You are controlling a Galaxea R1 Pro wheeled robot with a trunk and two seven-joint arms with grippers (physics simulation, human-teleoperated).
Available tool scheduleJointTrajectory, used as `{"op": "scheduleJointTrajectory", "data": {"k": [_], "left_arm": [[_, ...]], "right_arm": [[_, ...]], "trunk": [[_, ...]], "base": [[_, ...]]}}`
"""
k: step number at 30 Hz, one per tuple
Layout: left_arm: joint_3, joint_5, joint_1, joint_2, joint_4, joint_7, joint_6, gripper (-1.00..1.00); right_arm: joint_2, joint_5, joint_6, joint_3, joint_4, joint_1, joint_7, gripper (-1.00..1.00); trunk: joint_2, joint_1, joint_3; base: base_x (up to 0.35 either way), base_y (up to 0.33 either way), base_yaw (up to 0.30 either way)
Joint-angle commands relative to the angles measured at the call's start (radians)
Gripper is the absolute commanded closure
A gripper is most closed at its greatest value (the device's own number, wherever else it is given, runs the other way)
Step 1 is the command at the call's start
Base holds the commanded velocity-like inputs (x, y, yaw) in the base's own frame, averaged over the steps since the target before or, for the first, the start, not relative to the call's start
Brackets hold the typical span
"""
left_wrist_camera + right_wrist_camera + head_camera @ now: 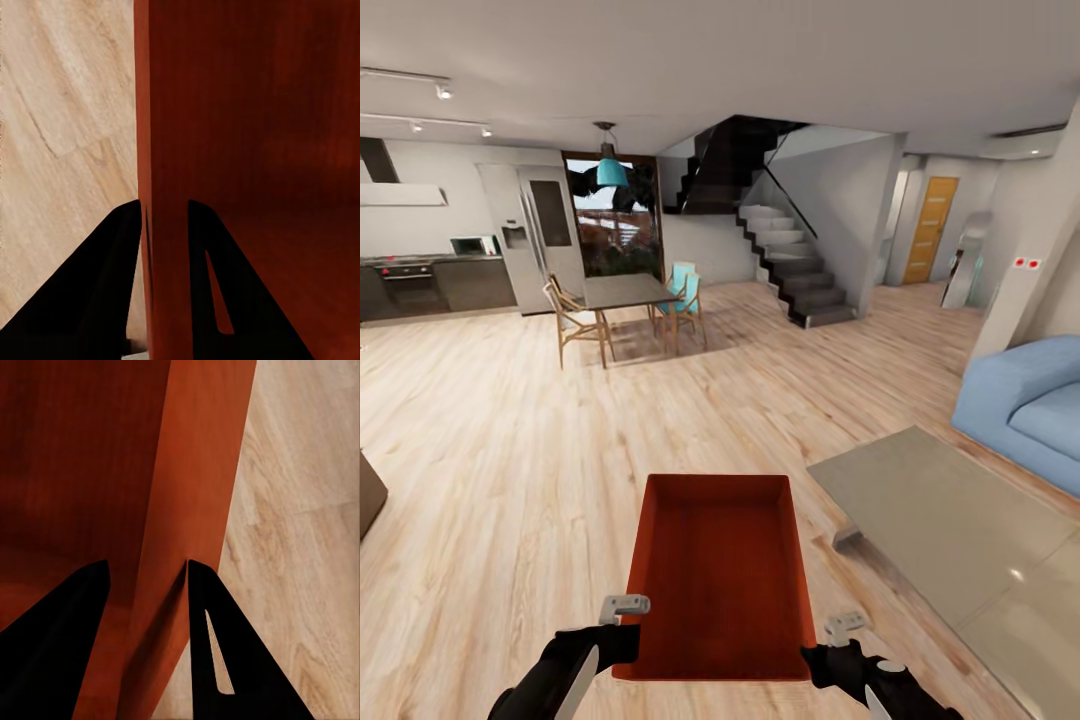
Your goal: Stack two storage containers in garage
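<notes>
So the robot was in the living room with one orange-red storage container (715, 575) held out in front of it, up over the light wood plank floor (510, 450). Only one bin was in view, open top facing up, nothing inside it.

Two claws, one per side. The left claw (622, 612) was clamped on the bin's left wall near the corner closest to the robot; in the left wrist view, the left claw (165, 225) had one dark finger (112, 285) outside the thin wall and the other inside. The right claw (838, 630) did the same on the right wall, and in the right wrist view, the right claw (146, 585) straddled that wall of the container (90, 472) too. Both were gripping the bin.

Around it: one grey coffee table (950, 520) just off to the robot's right, one blue sofa (1030, 405) past that. Further back stood one dining table (625, 292) with three chairs I could count, one teal pendant lamp (612, 172) above it, one staircase (790, 260), one fridge (538, 235), and one orange door (930, 228) far right.
</notes>
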Motion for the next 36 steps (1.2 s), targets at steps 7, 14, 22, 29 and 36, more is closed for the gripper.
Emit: {"op": "scheduleJointTrajectory", "data": {"k": [7, 14, 22, 29, 36], "left_arm": [[0.020, 0.034, -0.001, -0.001, -0.003, 0.043, 0.005, 1.00], [0.020, 0.034, -0.001, -0.001, -0.003, 0.043, 0.005, 1.00], [0.020, 0.034, -0.001, -0.001, -0.003, 0.044, 0.005, 1.00], [0.020, 0.034, -0.001, -0.001, -0.003, 0.044, 0.005, 1.00], [0.020, 0.034, -0.001, -0.001, -0.003, 0.044, 0.005, 1.00]], "right_arm": [[0.008, -0.018, 0.007, 0.004, -0.004, 0.001, 0.026, 1.00], [0.008, -0.018, 0.007, 0.004, -0.004, 0.001, 0.026, 1.00], [0.008, -0.018, 0.007, 0.004, -0.004, 0.001, 0.026, 1.00], [0.008, -0.018, 0.007, 0.004, -0.004, 0.001, 0.026, 1.00], [0.008, -0.018, 0.007, 0.004, -0.004, 0.001, 0.026, 1.00]], "trunk": [[-0.002, 0.001, 0.002], [-0.002, 0.001, 0.002], [-0.002, 0.001, 0.002], [-0.002, 0.001, 0.006], [-0.002, 0.001, 0.009]], "base": [[0.324, 0.001, 0.017], [0.324, 0.055, 0.001], [0.324, 0.032, 0.000], [0.324, 0.001, 0.000], [0.324, 0.000, 0.000]]}}
